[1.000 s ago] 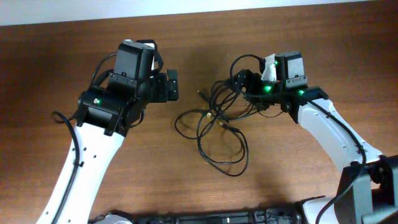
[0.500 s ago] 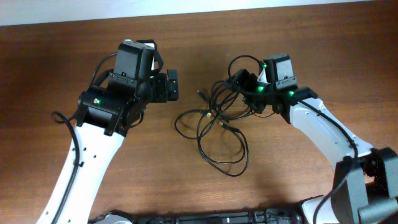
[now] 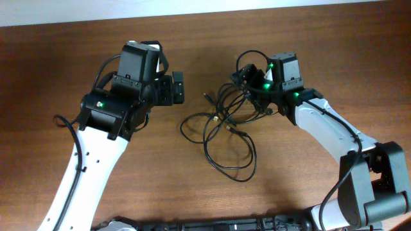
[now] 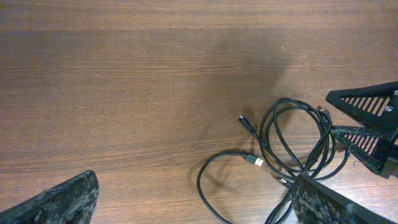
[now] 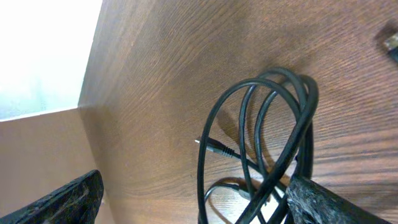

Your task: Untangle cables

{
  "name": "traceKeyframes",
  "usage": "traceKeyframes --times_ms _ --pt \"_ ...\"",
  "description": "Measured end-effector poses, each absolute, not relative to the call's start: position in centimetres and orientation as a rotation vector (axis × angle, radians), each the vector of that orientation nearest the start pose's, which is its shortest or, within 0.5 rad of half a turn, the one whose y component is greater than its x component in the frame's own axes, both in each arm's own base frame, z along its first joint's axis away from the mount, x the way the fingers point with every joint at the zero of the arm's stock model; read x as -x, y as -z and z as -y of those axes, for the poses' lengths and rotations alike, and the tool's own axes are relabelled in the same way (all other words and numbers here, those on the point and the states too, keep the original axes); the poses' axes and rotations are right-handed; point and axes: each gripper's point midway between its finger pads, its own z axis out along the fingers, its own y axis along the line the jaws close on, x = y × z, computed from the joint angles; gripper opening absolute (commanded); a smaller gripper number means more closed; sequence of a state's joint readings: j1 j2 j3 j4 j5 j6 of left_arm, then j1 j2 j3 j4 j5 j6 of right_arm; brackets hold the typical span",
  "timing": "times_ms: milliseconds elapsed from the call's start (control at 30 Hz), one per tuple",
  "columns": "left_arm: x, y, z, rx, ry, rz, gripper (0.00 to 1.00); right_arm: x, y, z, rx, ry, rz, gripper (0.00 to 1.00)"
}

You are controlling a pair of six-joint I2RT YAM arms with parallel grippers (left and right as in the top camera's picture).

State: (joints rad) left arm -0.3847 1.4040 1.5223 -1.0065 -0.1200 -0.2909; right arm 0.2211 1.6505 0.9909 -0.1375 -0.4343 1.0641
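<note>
Cables (image 3: 225,125): R fingers (image 4: 364,104) shifted twd L arm (image 3: 122,96), spread apart.

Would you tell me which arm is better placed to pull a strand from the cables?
Right, probably. The right gripper is open at the cables, loops lying between its fingers in its wrist view. The left gripper, also open, sits off to the side over bare table.

Brown wooden table (image 3: 167,183), tangled black cables (image 3: 225,119) on it
</note>
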Motion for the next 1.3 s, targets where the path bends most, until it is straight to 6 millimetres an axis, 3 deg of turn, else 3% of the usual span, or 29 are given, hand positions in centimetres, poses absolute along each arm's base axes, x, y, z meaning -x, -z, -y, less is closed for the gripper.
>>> traceKeyframes --times_ms 233,433,500,533,567,600,767,867,900,1033,1100,1167,1233,1300 --pt "-34.8 -27.3 11.9 -0.063 0.149 -2.455 0.99 -41.1 -11.1 -19.3 -0.808 -1.154 -2.402 0.88" --pt "-34.8 -27.2 11.9 -0.063 0.15 -2.456 0.99 -41.0 -11.0 -19.5 -0.817 -1.144 -2.404 0.75" --pt "-34.8 -27.2 11.9 -0.063 0.15 -2.456 0.99 -40.6 -10.3 -20.4 -0.806 -1.129 -2.431 0.68" --pt "-34.8 -27.2 11.9 -0.063 0.15 -2.455 0.99 -40.3 -9.6 -21.1 -0.8 -1.124 -2.452 0.55" --pt "-34.8 -27.2 11.9 -0.063 0.15 -2.455 0.99 -39.9 -8.7 -21.7 -0.799 -1.115 -2.481 0.2" --pt "-34.8 -27.2 11.9 -0.063 0.15 -2.455 0.99 -39.6 -8.2 -21.9 -0.8 -1.108 -2.497 0.04" --pt "-34.8 -27.2 11.9 -0.063 0.15 -2.455 0.99 -39.4 -7.9 -22.4 -0.739 -1.1 -2.515 0.04" --pt "-34.8 -27.2 11.9 -0.063 0.15 -2.455 0.99 -39.3 -8.7 -22.6 -0.627 -1.102 -2.513 0.04" --pt "-34.8 -27.2 11.9 -0.063 0.15 -2.455 0.99 -39.1 -10.2 -22.5 -0.561 -1.104 -2.488 0.04" --pt "-34.7 -27.2 11.9 -0.064 0.15 -2.456 0.99 -37.7 -24.4 -21.3 -0.26 -1.135 -2.135 0.04" --pt "-34.8 -27.3 11.9 -0.067 0.149 -2.455 0.99 -35.7 -33.1 -19.0 -0.205 -1.105 -1.866 0.04" --pt "-34.8 -27.3 11.9 -0.067 0.149 -2.455 0.99 -34.1 -39.1 -16.8 -0.206 -1.078 -1.646 0.04" --pt "-34.8 -27.2 11.9 -0.067 0.148 -2.455 0.99 -30.6 -46.5 -13.5 -0.223 -1.055 -1.363 0.04" --pt "-34.8 -27.2 11.9 -0.067 0.149 -2.455 0.99 -27.2 -52.2 -10.4 -0.25 -1.044 -1.111 0.04"
